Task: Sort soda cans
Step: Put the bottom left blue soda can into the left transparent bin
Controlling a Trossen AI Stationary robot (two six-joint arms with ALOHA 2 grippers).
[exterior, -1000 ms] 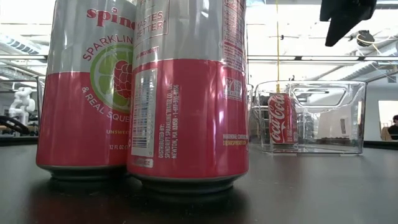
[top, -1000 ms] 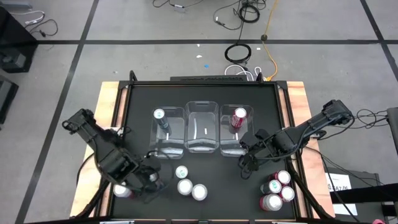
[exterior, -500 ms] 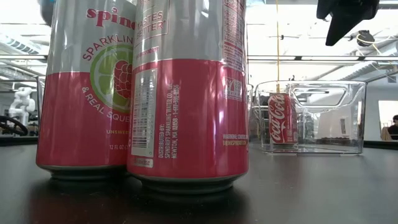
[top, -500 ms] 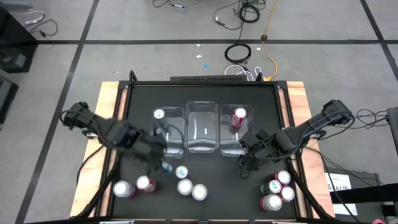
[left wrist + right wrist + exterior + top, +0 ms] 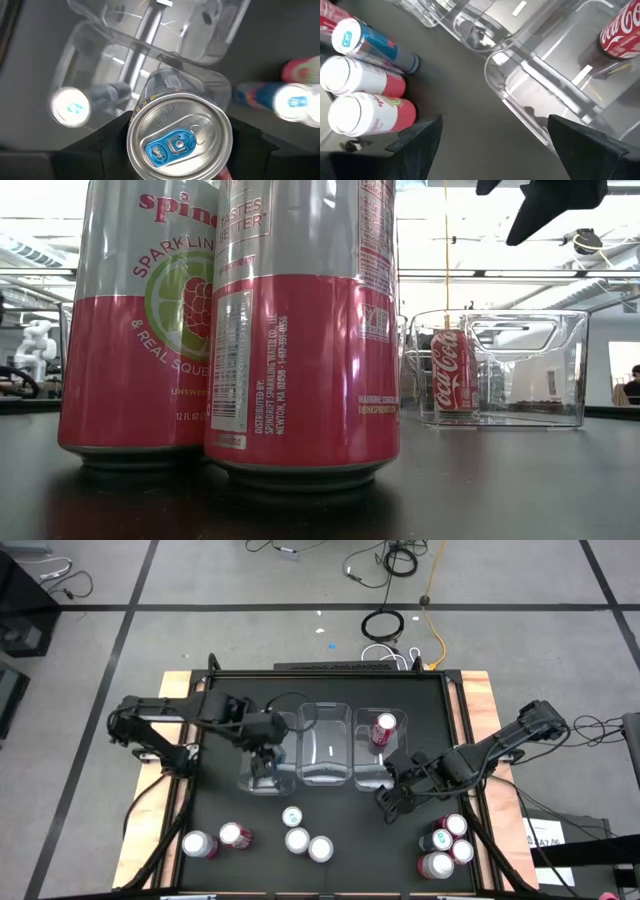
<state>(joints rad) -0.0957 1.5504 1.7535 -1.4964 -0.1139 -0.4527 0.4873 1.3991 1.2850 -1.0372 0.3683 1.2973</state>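
Observation:
My left gripper hangs over the clear left bin, shut on a teal-blue soda can with a silver top and a blue tab. Another teal can stands inside that bin. A red cola can stands in the right bin. My right gripper is open and empty above the table, near that bin's front corner. Several cans stand on the table: pink ones, a teal one, and a cluster at the near right. My left gripper pinches the can's upper end between its two fingers, one on each side of the wall just under the rim. The fingers come from above, pointing steeply down. The can is upright and lifted clear, above the left bin.
A clear middle bin stands between the other two. In the low view two pink cans stand close to the camera. The table's raised rim runs along the left. Bare tabletop lies between the bins and the near cans.
My left gripper has carried the can from the near left of the table toward the far edge and to the right, to above the left bin, rolling its wrist on the way. My right gripper has rolled a little in place.

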